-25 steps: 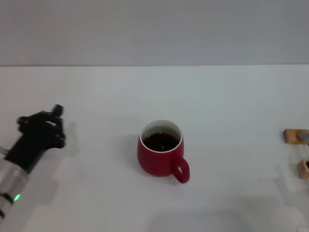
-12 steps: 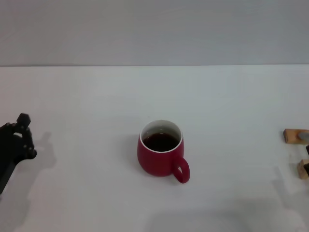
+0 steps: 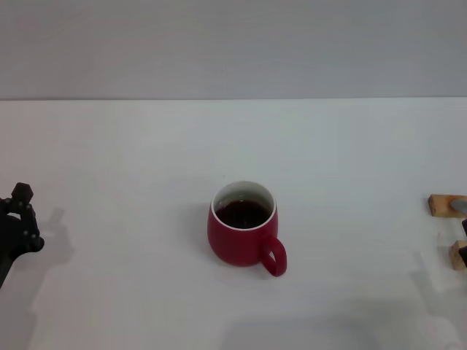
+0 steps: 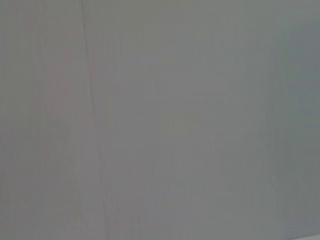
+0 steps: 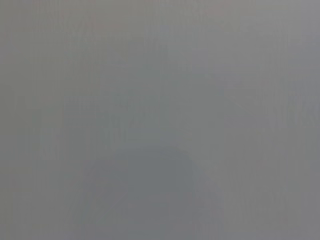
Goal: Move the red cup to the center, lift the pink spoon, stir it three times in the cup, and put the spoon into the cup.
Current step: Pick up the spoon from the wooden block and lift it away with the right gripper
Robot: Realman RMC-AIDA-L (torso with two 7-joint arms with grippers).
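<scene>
White bench (image 3: 131, 146), plain and matte, ending at a grey wall behind. Near the middle, upright on it, the red cup (image 3: 241, 233), handle toward the near right, dark liquid inside. At the far right edge, two tan wooden blocks (image 3: 446, 205), partly cut off.

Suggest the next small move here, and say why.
Probably bring the right arm in toward the wooden blocks at the table's right edge: the red cup already stands central, the left gripper sits at the far left edge, and no spoon is lifted yet.
</scene>
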